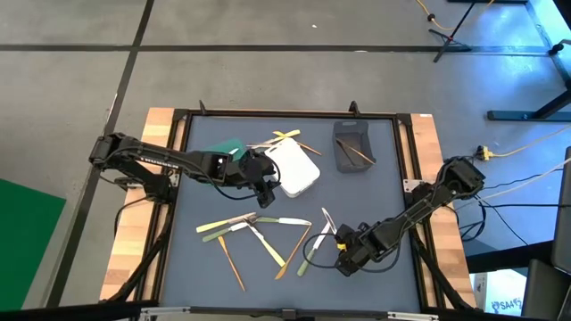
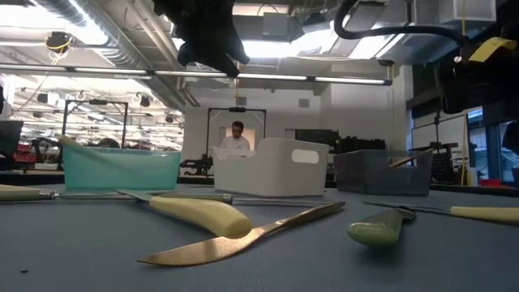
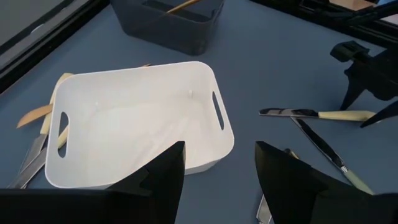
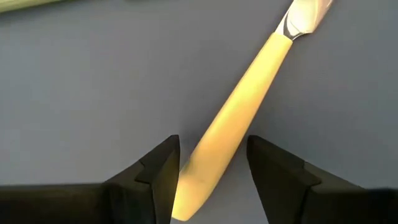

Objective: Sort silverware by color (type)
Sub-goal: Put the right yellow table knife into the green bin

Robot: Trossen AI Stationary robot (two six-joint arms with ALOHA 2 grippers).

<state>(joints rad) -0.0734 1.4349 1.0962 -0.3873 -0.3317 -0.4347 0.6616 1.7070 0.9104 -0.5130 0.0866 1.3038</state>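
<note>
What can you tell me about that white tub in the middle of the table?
The white tub is a smooth, plastic-looking rectangular bin with rounded corners and a slot handle in each end wall. It sits upright on the grey table, empty as far as its inside shows. Several utensils lie beside it. The left hand hovers open above its near edge.

Grey concrete floor (image 1: 268,22) crossed by dark lines runs past the worktop, with a green mat (image 1: 27,232) at one side. Level across the room: bright ceiling strip lights (image 2: 284,49), exposed ducts (image 2: 122,32), and a person (image 2: 236,138) seated far back.
</note>
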